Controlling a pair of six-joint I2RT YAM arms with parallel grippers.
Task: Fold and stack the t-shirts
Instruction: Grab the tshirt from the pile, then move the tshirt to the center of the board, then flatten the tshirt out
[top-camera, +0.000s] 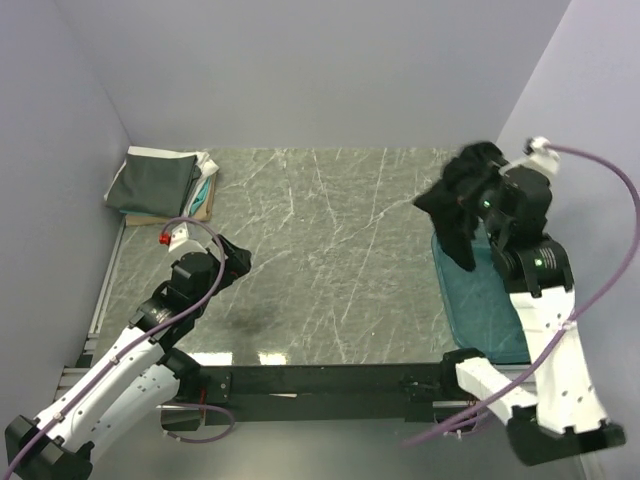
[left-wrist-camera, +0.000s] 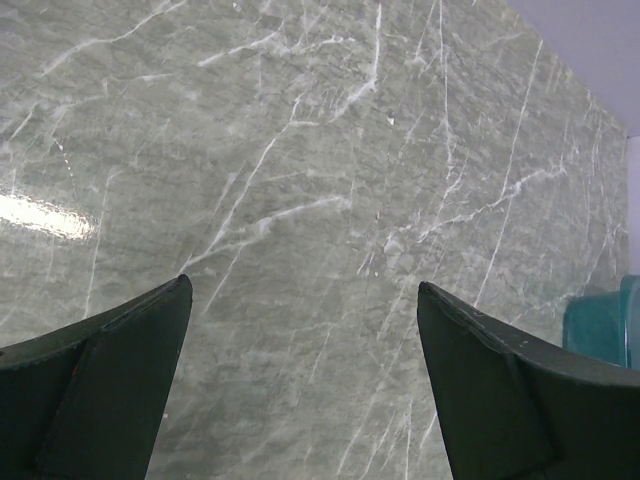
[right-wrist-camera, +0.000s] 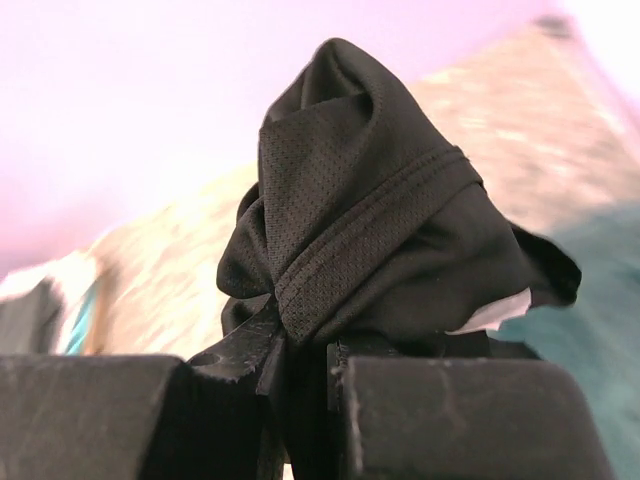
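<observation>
My right gripper (top-camera: 484, 196) is shut on a bunched black t-shirt (top-camera: 458, 200) and holds it up over the far end of the teal tub (top-camera: 492, 300), at the table's right side. In the right wrist view the black t-shirt (right-wrist-camera: 370, 240) bulges out above the closed fingers (right-wrist-camera: 240, 350). A stack of folded shirts, dark grey on top (top-camera: 155, 180) with white, teal and tan edges below, lies at the far left corner. My left gripper (top-camera: 232, 262) is open and empty above bare marble at the left; its fingers (left-wrist-camera: 110, 380) stand wide apart.
The green marble table (top-camera: 330, 250) is walled in by grey panels at the back and both sides. A black rail (top-camera: 320, 382) runs along the near edge. A purple cable loops from each arm. The tub's edge (left-wrist-camera: 605, 325) shows in the left wrist view.
</observation>
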